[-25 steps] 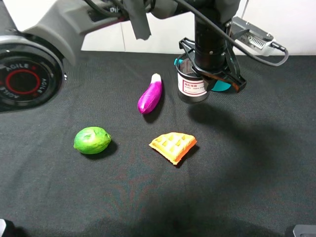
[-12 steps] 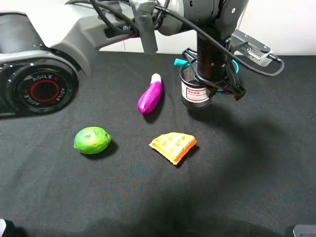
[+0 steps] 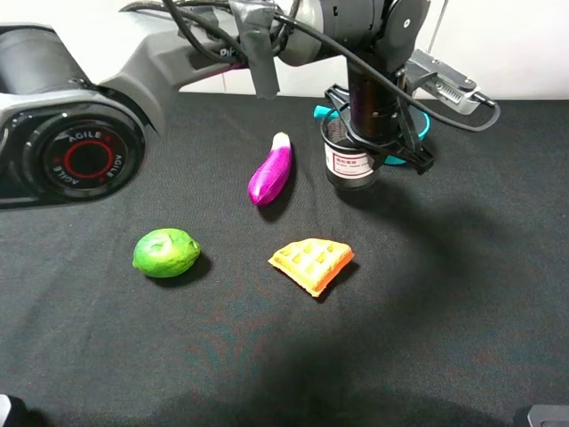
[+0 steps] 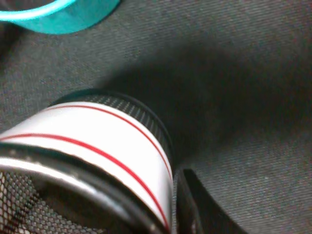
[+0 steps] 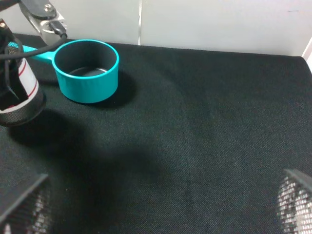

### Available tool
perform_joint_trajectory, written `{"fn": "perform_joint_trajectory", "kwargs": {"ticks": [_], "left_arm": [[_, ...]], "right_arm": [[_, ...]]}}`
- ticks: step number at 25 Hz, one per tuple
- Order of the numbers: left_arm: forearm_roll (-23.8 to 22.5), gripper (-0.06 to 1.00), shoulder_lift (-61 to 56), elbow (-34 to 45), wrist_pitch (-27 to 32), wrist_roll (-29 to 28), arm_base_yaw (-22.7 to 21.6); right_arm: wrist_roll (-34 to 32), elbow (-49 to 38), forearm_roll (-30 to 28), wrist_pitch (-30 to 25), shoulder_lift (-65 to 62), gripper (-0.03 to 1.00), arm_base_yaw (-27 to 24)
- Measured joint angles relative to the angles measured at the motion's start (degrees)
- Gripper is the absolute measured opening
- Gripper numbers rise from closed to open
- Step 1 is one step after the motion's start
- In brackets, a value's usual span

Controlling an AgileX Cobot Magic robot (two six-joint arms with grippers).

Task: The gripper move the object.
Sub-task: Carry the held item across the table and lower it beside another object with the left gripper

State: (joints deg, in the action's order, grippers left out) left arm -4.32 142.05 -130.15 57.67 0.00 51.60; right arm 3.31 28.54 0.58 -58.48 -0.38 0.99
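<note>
The black wire-mesh cup with a white label in red print stands upright at the back of the table, right of the eggplant. My left gripper reaches in from the left and comes down on it from above, its black claw fingers shut around the rim. In the left wrist view the cup fills the lower left with one finger against its side. I cannot tell whether the cup touches the cloth. My right gripper is open and empty, far to the right of the cup.
A teal saucepan sits right behind the cup, also in the right wrist view. A purple eggplant, a green lime and an orange waffle wedge lie on the black cloth.
My left gripper with the cup shifted slightly right and toward the front, then eased back a little. The left arm's shoulder swung further into view. The other objects have not moved.
</note>
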Motion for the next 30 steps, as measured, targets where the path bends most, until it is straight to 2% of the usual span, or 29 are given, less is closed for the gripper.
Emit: {"fn": "perform_joint_trajectory", "kwargs": {"ticks": [30], "left_arm": [[0.1, 0.11, 3.0, -0.1, -5.4, 2.1, -1.1]], "right_arm": [[0.0, 0.0, 0.0, 0.0, 0.0, 0.69, 0.0]]}}
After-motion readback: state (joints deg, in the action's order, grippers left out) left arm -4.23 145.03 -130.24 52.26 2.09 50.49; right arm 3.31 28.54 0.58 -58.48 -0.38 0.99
